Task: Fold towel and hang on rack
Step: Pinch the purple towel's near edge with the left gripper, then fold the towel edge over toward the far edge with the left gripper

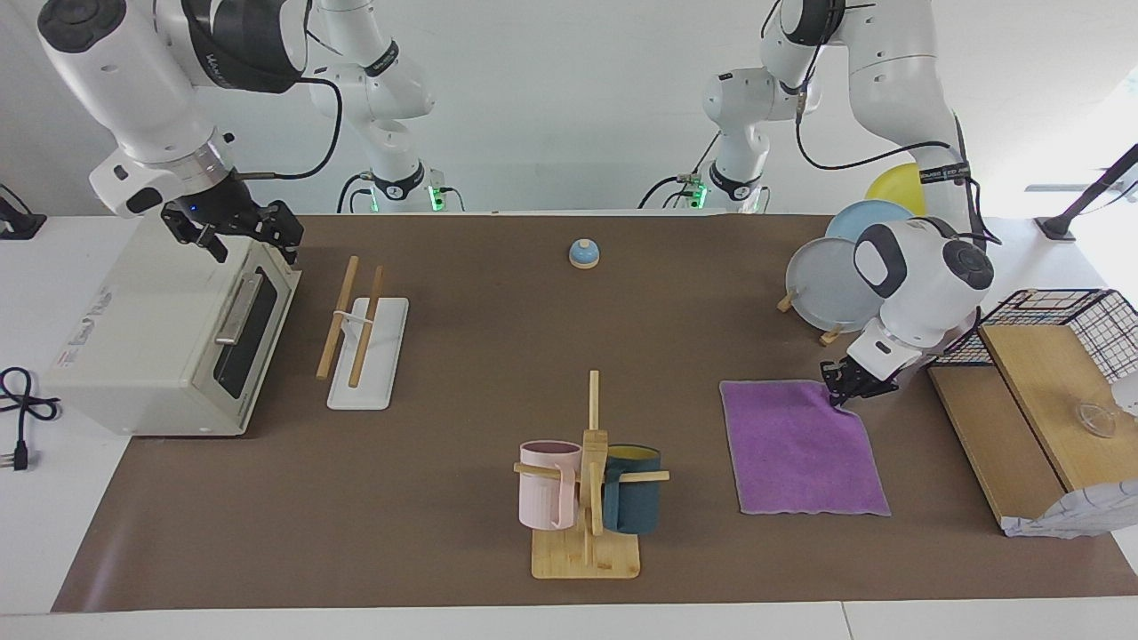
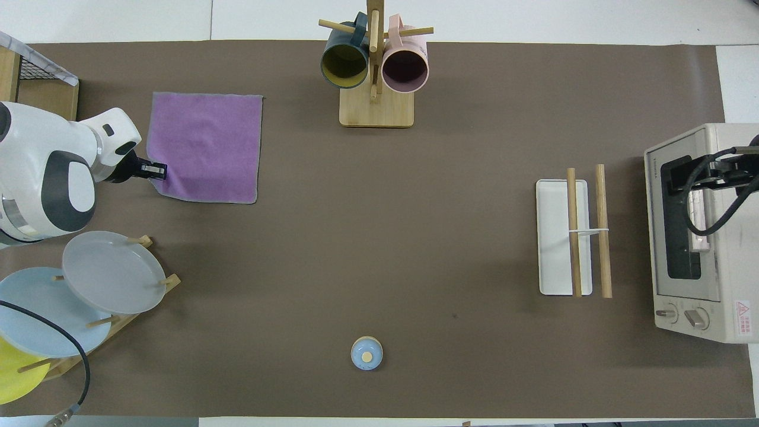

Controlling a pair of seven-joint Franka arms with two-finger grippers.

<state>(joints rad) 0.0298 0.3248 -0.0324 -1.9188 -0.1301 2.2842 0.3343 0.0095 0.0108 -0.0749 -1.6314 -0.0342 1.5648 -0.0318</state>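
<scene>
The towel (image 1: 803,447), purple face up, is seen at the right of the facing view, its corner toward the robots pinched and lifted slightly by the shut fingertips of the left gripper (image 1: 838,391). The rest of the cloth is spread away from the fingers toward the lower edge of the frame. The rack (image 1: 360,331), at centre left with its rods running top to bottom, is well apart, nearer the right gripper (image 1: 233,233), held open over the toaster oven (image 1: 160,333). The raised corner is shown in both views; the overhead view flattens it
</scene>
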